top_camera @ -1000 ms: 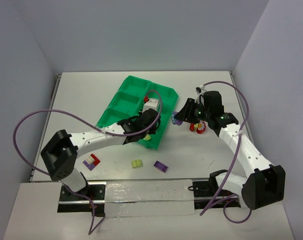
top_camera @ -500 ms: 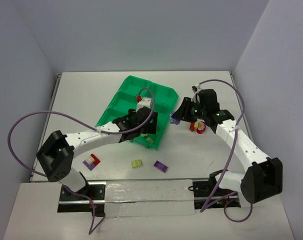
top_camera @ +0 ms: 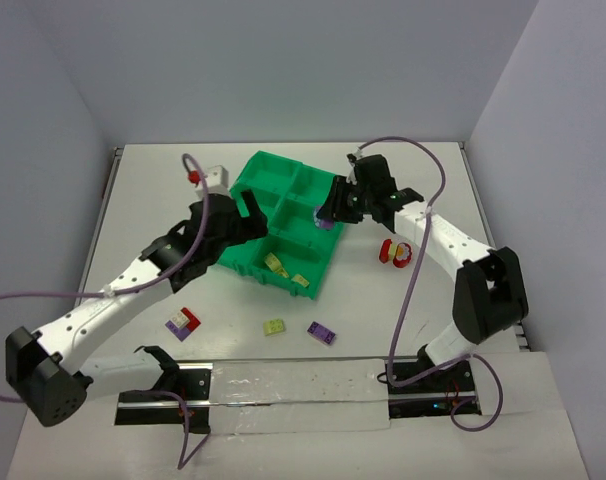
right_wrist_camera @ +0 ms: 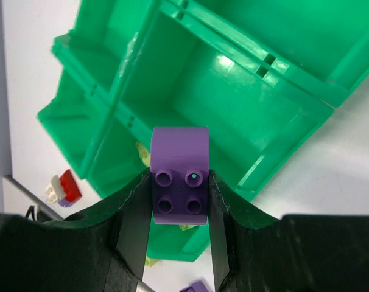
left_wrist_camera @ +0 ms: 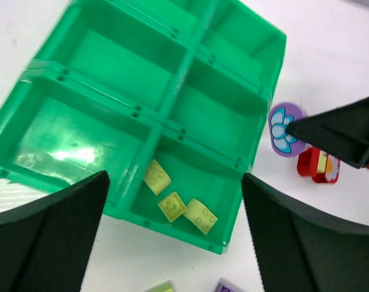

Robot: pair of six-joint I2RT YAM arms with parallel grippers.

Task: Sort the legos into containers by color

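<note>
Under my left claw (left_wrist_camera: 173,182), the green tray (left_wrist_camera: 111,67) now holds three yellow bricks (left_wrist_camera: 172,205). That claw has sprung apart and backed off. My right claw (right_wrist_camera: 179,194), clamped on a purple brick (right_wrist_camera: 179,158), has arrived above an empty bin, so purple goes next.

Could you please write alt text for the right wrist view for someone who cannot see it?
The right gripper holds a purple four-stud lego between its fingers, over the green tray. Yellow legos peek out in a compartment beyond it, and a red-and-white lego cluster lies on the white table at left.
</note>
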